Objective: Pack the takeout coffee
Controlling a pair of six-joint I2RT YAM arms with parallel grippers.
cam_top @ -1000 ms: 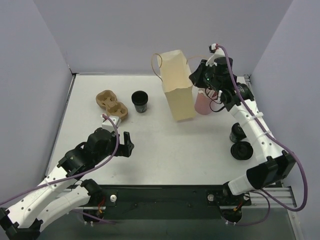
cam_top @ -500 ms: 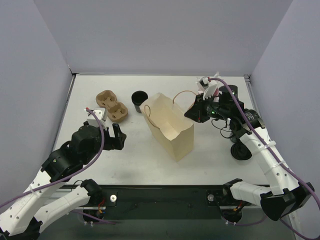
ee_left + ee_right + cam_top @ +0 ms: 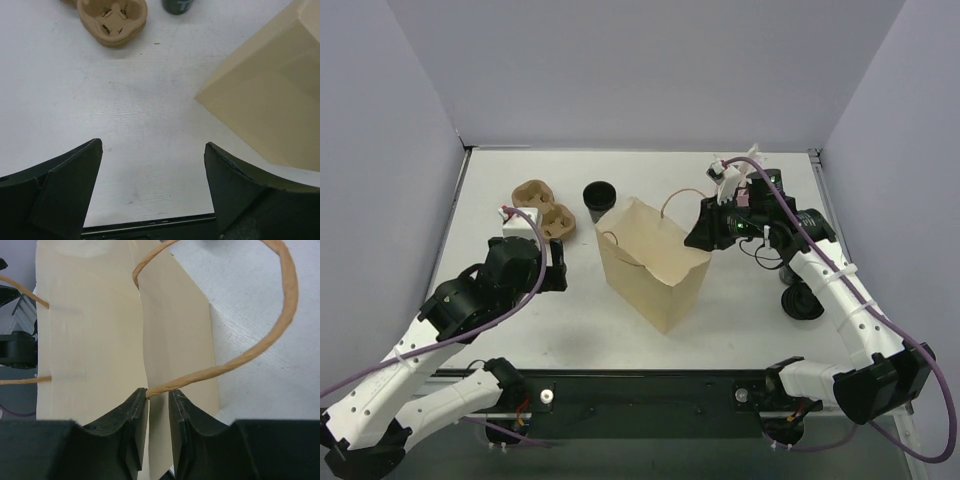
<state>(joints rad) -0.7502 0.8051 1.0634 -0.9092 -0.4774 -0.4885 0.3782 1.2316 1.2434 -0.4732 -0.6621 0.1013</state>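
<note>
- Bright, even, diffuse light falls from above; the white table [image 3: 590, 335] shows only faint, soft shadows.
- The left gripper [image 3: 152, 146] looks dark and blurred at the near edge.
- The paper bag [image 3: 90, 340] is soft-focused close up.

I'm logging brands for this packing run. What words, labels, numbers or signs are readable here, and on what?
Only one letter can be read in any view.
Dark cup: a pale mark on its side, cut off by the edge of the left wrist view but readable as a "T".
Paper bag: plain, no print showing.
Cup carrier: no print showing.
</note>
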